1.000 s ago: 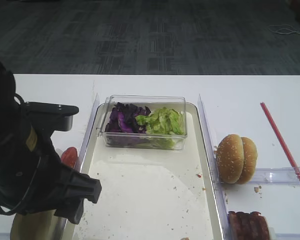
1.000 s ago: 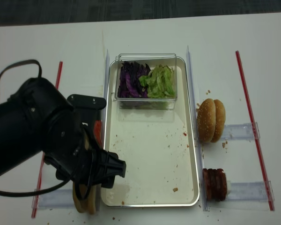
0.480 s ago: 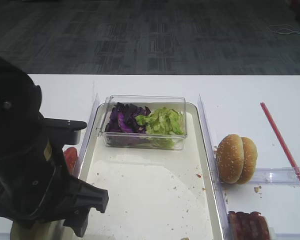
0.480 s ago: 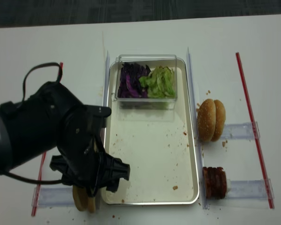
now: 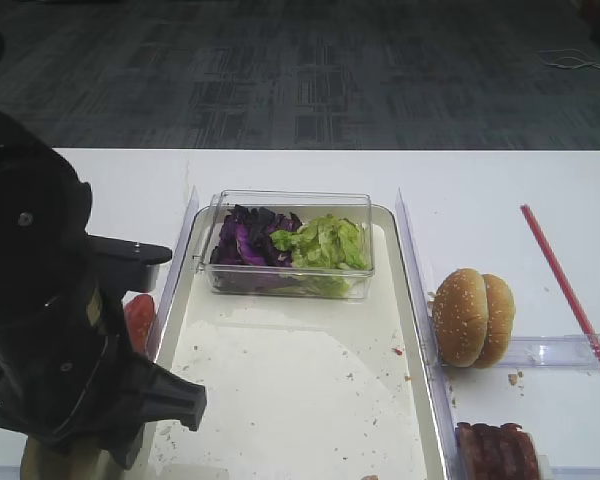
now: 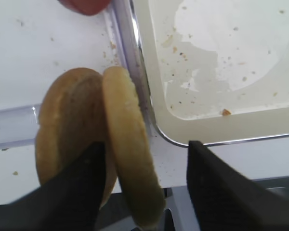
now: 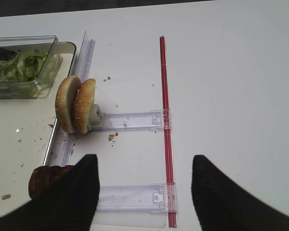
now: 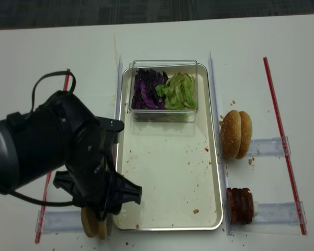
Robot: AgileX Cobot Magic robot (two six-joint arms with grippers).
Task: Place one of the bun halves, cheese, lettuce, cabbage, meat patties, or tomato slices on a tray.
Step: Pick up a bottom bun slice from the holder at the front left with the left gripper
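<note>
At the 7 o'clock corner of the tabletop [image 8: 52, 42] in the overhead view, the black left arm [image 8: 52, 151] hangs over two seedless halves standing on edge in a clear rail. In its wrist view the left pincer [image 6: 147, 147] is partly open and straddles the bun half [image 6: 127, 144] nearest the tray [image 6: 221, 122]. One finger sits between that half and the second bun half [image 6: 62, 125]; the other stands clear of it at 3 o'clock, so nothing is clamped. Tomato slices [image 5: 137, 318] lie at 12 o'clock from the buns, beside the tray's left rim. On the tray's far end sits a clear box [image 8: 165, 116] with purple cabbage [image 8: 145, 89] on the left and lettuce [image 8: 179, 90] on the right. At 3 o'clock from the tray stand the sesame buns [image 8: 235, 134], with the meat patties [image 8: 239, 205] at 5 o'clock. The right pincer [image 7: 145, 163] hovers partly open and holds nothing, near a red strip [image 7: 164, 106].
</note>
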